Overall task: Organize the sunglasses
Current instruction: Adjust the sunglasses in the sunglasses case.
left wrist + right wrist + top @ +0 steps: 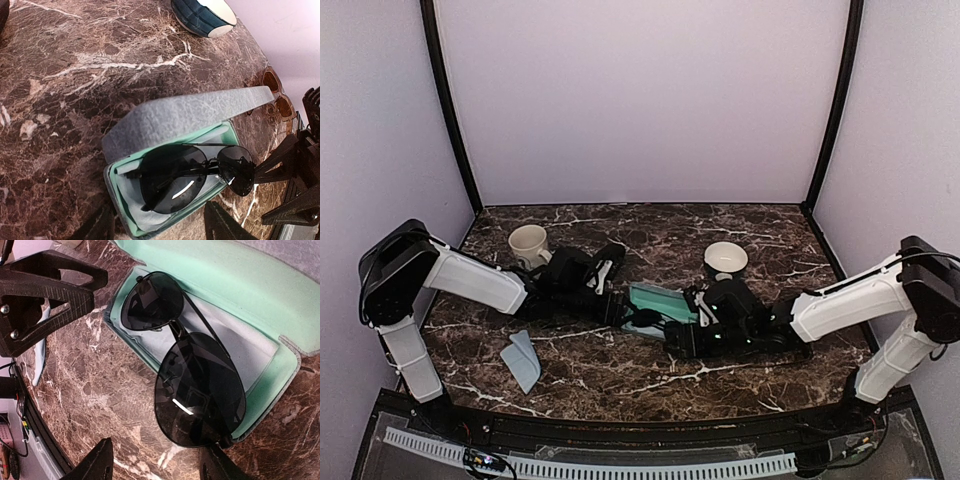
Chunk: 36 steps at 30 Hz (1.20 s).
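Observation:
One pair of sunglasses (195, 172) (200, 390) lies folded in an open blue-grey case (660, 303) with a mint-green lining (240, 290). One lens hangs out over the case's end wall. The case's grey lid (190, 112) stands up behind the pair. My left gripper (615, 305) (160, 235) is open at the case's left end, with a finger (95, 225) on each side of that end. My right gripper (675, 335) (157, 470) is open at the other end. One of its fingers (220, 467) sits just below the overhanging lens and the other is over bare marble.
A cream mug (528, 243) stands at the back left. A white bowl (725, 258) (202, 17) stands behind the case. A pale blue folded piece (523, 360) lies at the front left. The marble table (620, 380) is dark brown.

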{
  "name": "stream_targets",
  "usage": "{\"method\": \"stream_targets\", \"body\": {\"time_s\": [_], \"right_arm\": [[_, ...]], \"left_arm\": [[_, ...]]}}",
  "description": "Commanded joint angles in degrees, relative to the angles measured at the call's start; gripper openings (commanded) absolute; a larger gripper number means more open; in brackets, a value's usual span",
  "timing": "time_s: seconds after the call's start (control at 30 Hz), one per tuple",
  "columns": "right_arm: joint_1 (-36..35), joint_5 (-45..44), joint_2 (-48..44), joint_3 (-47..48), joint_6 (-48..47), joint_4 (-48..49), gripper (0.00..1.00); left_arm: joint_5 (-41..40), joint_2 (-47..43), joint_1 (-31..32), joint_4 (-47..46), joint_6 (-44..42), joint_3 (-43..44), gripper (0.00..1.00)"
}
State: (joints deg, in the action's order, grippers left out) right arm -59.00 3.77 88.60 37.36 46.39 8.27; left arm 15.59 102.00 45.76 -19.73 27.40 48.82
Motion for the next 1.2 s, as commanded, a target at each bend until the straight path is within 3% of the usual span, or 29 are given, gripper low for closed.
{"method": "stream_targets", "body": {"time_s": [0.0, 1.17], "right_arm": [[-0.59, -2.02, 1.34, 2.73, -0.94, 0.11, 0.59], [-0.32, -10.06, 4.76, 6.09, -3.97, -4.89, 0.59]], "left_arm": [[-0.04, -0.82, -0.14, 0.13, -0.68, 0.05, 0.63], [0.4, -0.9, -0.06, -0.27, 0.02, -1.11, 0.62]]}}
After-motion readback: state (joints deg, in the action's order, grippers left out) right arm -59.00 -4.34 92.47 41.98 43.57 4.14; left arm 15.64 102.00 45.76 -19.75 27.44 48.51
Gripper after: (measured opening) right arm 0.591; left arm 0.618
